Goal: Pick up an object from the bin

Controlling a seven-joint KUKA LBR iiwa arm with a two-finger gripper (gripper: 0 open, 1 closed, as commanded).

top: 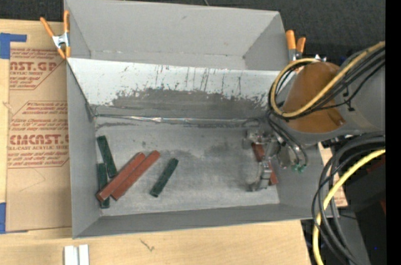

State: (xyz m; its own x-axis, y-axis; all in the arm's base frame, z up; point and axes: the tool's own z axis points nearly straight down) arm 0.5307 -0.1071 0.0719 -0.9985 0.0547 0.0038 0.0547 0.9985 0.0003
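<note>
Gripper far right — red-brown sticks lie diagonally, left.

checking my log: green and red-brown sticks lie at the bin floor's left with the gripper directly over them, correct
No. The camera view shows the green sticks and red-brown sticks at the left, but the gripper is at the floor's right, apart from them.
</note>
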